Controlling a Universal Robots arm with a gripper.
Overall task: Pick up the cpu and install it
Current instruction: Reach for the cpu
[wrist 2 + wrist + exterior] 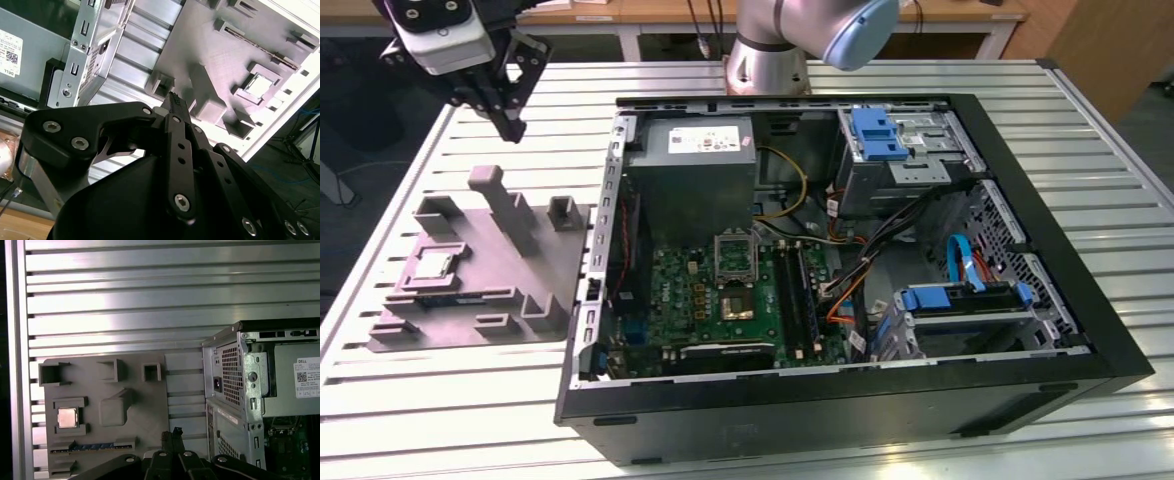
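The cpu [430,264] is a small silvery square lying flat in a recess of the grey moulded tray [520,270] on the exterior view's left. Both wrist views show the cpu [67,417] [258,86] in the tray [145,405] [200,45]. My gripper [511,125] hangs high above the table, beyond the tray's far end and well apart from the chip. Its black fingers meet at the tips [172,432] [173,98], shut on nothing. The silver-framed socket [735,252] sits on the green motherboard inside the open computer case [1067,330].
The case stands on a slatted metal table [454,420], just to the exterior view's right of the tray. Its metal corner [240,390] rises beside the tray. Inside are a power supply [700,150], cables, blue drive brackets [874,132] and long black memory slots [803,290].
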